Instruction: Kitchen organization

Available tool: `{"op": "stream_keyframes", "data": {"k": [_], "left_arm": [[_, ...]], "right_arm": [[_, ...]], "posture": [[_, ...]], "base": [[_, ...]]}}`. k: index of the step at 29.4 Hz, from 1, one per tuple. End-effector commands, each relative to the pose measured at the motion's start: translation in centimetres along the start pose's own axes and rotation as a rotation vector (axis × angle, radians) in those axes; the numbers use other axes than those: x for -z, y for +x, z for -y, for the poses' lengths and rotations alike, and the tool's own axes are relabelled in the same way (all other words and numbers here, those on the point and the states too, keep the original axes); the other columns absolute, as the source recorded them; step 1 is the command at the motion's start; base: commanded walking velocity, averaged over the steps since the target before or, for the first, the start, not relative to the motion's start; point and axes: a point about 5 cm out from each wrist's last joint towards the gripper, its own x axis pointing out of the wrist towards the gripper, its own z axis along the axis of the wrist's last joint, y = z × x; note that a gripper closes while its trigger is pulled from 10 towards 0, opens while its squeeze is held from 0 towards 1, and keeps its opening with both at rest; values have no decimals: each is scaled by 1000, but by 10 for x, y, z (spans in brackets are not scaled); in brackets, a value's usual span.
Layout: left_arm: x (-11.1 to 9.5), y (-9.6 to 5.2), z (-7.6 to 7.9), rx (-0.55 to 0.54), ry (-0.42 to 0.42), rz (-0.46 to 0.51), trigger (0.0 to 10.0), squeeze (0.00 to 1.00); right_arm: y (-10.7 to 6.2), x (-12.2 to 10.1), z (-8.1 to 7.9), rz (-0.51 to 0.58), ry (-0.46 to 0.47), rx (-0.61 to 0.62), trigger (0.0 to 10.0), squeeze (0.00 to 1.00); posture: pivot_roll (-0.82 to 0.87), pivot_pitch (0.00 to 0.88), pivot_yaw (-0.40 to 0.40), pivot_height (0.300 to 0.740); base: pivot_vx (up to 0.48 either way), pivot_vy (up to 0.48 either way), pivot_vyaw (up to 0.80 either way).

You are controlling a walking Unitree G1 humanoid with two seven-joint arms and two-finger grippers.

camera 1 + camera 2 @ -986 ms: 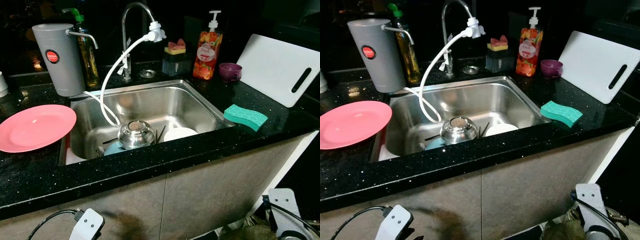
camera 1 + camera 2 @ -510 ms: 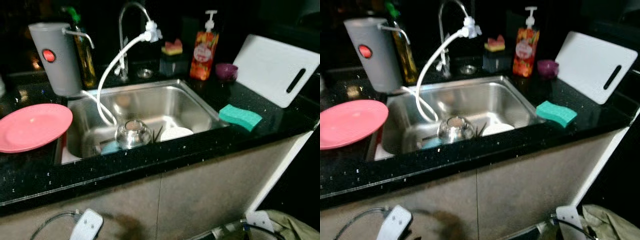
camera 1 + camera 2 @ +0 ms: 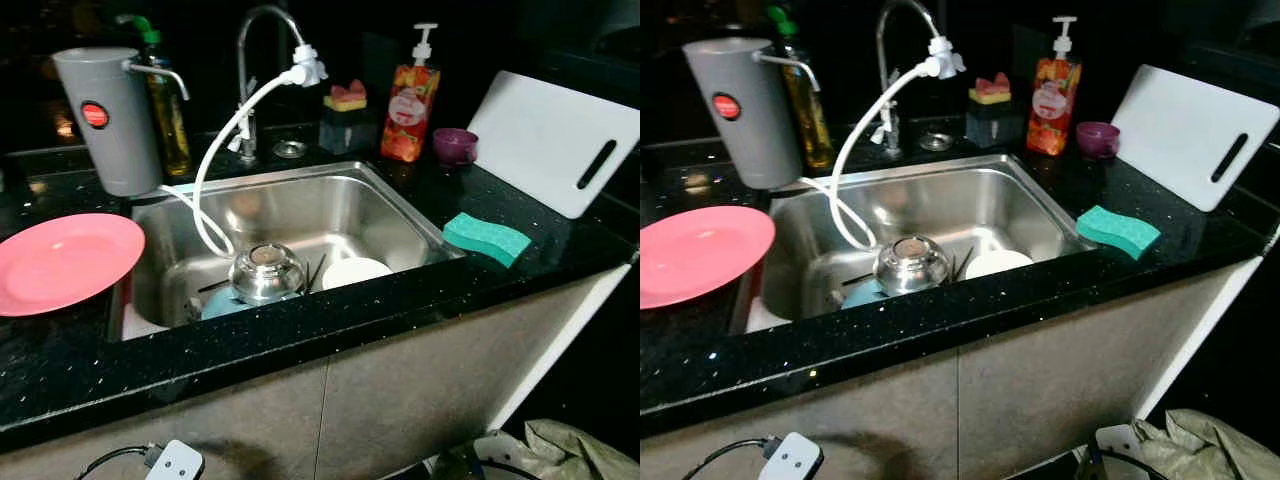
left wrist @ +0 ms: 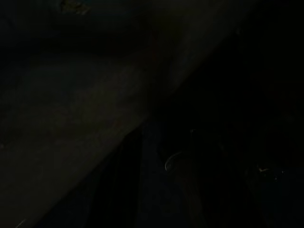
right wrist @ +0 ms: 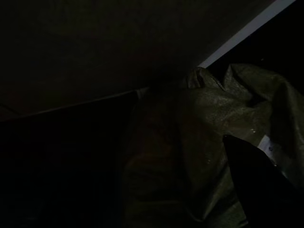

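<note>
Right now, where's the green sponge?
The green sponge lies flat on the black counter to the right of the sink, near the front edge, with the white cutting board behind it.

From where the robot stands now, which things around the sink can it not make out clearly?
- Blue dish in the sink: mostly covered by the steel bowl, head views.
- White plate: its near part cut off by the counter edge.
- Dark utensils between bowl and plate: too thin to identify.
- Left wrist view: too dark.
- Right wrist view: a dim olive sack.
</note>
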Motion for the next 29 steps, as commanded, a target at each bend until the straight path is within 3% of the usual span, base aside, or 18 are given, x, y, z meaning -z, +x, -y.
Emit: {"op": "stream_keyframes", "data": {"k": [1,5,10,13,15,20,22,26,29], "left_arm": [[13,-1,1,-10,-18,-51,10000,0],[20,-1,1,-19,-27,-70,10000,0],[40,-1,3,-23,-81,-168,10000,0],[49,0,5,-28,-70,-206,10000,0],[67,3,3,-75,-104,-299,10000,0],[79,5,2,-104,-108,-357,10000,0],[95,9,5,-135,-62,-435,10000,0],[100,16,11,-156,-62,-425,10000,0],[97,24,13,-182,-122,-371,10000,0]], "right_arm": [[-2,8,-1,-15,7,-9,10000,0],[-1,11,-1,-23,11,-10,10000,0],[-1,25,-3,-83,39,-9,10000,0],[-2,33,-2,-119,63,-6,10000,0],[-2,43,-3,-173,99,-14,10000,0],[-3,50,-5,-212,80,-37,10000,0],[-6,60,-11,-261,35,-70,10000,0],[-10,69,-16,-296,0,-119,10000,0],[-13,74,-17,-306,12,-138,10000,0]], "posture": [[28,167,-37,740],[27,167,-35,740],[27,167,-35,740],[26,162,-35,740],[30,157,-35,740],[30,153,-35,740],[14,140,-38,740],[9,133,-44,740],[9,133,-44,740]], "base": [[0,0,0],[0,0,0],[0,0,0],[0,0,0],[0,0,0],[0,0,0],[0,0,0],[0,0,0],[0,0,0]]}}
